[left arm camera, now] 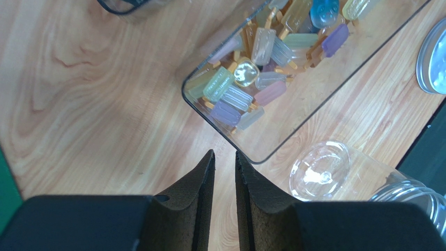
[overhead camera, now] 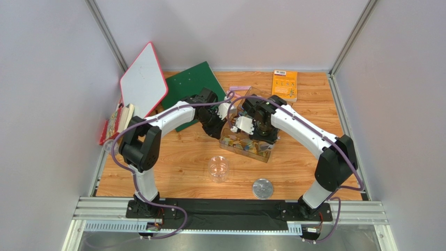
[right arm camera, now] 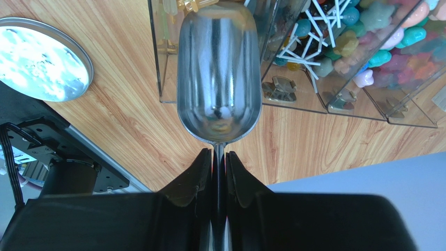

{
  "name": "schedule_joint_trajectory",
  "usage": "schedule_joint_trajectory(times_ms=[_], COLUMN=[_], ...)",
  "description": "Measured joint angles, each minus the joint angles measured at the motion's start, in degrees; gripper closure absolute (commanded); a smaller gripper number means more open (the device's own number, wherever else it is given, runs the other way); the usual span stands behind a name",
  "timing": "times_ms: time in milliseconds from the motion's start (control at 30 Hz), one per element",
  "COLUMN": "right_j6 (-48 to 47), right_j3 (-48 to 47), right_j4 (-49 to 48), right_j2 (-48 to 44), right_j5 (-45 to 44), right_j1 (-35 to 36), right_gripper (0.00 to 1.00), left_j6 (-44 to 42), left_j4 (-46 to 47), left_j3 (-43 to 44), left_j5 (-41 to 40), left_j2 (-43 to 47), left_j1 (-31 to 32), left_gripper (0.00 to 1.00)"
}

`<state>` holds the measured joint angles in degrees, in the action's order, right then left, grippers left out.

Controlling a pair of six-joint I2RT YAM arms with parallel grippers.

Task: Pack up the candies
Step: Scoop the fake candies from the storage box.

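The candies [right arm camera: 366, 47] are sitting loose in the compartments of the clear bin [overhead camera: 261, 156], some on thin white sticks. They are likely light, hard and slick, so they are probably going to roll and scatter rather than stay put. You are better off sliding the scoop under the heap than pinching single pieces. Your right claw [right arm camera: 219, 162] is clamping the thin handle of the metal scoop [right arm camera: 219, 78], whose bowl is showing empty, its tip past the bin's end wall, over the candies. Your left claw [left arm camera: 225, 167] is hovering just beside the bin's corner, barely open and gripping nothing. A clear jar [overhead camera: 218, 168] and a round lid [overhead camera: 263, 188] are standing on the bin's side nearest the arm bases.
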<state>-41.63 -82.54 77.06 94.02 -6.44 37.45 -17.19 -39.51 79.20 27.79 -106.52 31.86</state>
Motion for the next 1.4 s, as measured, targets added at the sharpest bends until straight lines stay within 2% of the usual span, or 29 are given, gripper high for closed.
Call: schedule_joint_trajectory(times_ms=[600, 1000, 1400], right_j6=[0.31, 2.93, 10.78], right_j3=[-0.76, -3.30, -3.21], right_j4=[0.72, 1.46, 0.24], right_j2=[7.30, 8.92, 9.55], right_j5=[-1.51, 1.49, 2.99], right_j1=[1.79, 1.81, 1.81], right_gripper=[1.00, 1.00, 1.00], left_j6=[3.76, 5.62, 6.01], left_j4=[1.73, 3.02, 3.67], left_j3=[-7.50, -7.76, -7.93], left_j5=[3.32, 4.83, 4.90], left_j2=[2.05, 2.05, 2.05], left_j1=[0.04, -0.31, -0.48], left_gripper=[0.72, 0.72, 0.72])
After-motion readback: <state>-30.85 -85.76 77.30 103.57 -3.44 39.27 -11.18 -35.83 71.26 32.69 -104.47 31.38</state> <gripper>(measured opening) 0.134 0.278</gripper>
